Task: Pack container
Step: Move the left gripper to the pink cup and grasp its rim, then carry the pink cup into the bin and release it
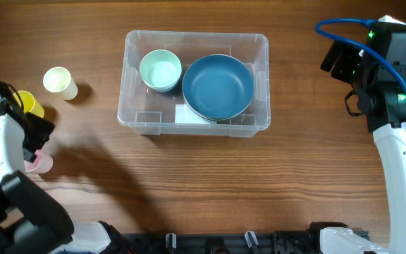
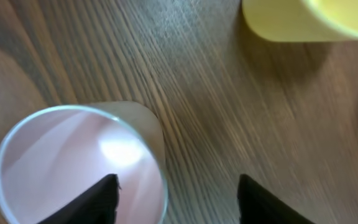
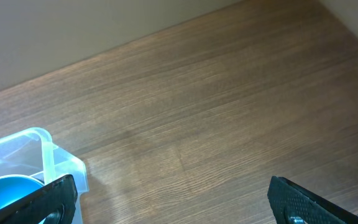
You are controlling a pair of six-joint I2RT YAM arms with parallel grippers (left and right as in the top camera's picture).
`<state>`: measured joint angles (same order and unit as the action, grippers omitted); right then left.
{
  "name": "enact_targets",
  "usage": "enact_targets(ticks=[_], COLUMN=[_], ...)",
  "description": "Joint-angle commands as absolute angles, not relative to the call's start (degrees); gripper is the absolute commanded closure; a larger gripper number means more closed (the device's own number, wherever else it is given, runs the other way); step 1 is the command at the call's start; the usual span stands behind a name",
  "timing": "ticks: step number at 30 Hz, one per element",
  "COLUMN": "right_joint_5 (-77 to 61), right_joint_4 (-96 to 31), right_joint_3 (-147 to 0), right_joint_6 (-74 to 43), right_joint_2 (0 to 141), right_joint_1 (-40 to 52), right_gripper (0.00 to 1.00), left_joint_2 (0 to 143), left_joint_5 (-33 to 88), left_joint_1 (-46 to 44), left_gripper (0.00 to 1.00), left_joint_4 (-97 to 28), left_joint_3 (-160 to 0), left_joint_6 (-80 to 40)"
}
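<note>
The container [image 1: 137, 116] is a large clear bin in mid-table, holding a dark blue bowl [image 1: 217, 86] and a small mint bowl [image 1: 160, 70]. At the far left a pink cup [image 2: 61, 162] stands upright. My left gripper [image 2: 176, 193] hangs over its rim, one finger [image 2: 101, 199] inside the cup and the other finger [image 2: 260, 202] outside, with a gap to the wall. From overhead the pink cup [image 1: 41, 164] peeks out under the left arm. My right gripper [image 3: 174, 199] is open and empty, above bare wood right of the container [image 3: 36, 149].
A yellow cup [image 1: 28, 103] and a pale green cup [image 1: 59, 82] stand at the left, behind the pink one. The yellow cup [image 2: 303, 18] lies just beyond my left fingers. Both arm bases sit along the front edge.
</note>
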<state>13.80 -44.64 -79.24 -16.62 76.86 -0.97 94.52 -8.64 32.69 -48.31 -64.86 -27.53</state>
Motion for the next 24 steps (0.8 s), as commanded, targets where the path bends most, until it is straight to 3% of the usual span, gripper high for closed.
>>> enact_targets(ticks=[1, 6, 17, 24], right_joint_5=[15.0, 15.0, 15.0, 15.0], right_joint_4=[-44.6, -44.6, -44.6, -44.6], right_joint_3=[-80.0, -80.0, -80.0, -80.0], right_joint_6=[-16.1, -16.1, -16.1, -16.1], right_joint_2=[77.4, 77.4, 77.4, 77.4], right_joint_1=[-1.0, -1.0, -1.0, -1.0], right_gripper=[0.01, 0.0, 0.0, 0.01], left_joint_2=[98.0, 100.5, 95.2, 81.7], left_joint_5=[-8.1, -8.1, 0.0, 9.4], left_joint_1=[32.5, 32.5, 31.9, 19.5], left_gripper=[0.52, 0.96, 0.96, 0.96], left_joint_4=[-47.9, -47.9, -59.8, -63.6], left_joint_3=[-64.7, -64.8, -75.9, -86.2], left_joint_6=[-27.2, -27.4, -26.8, -21.2])
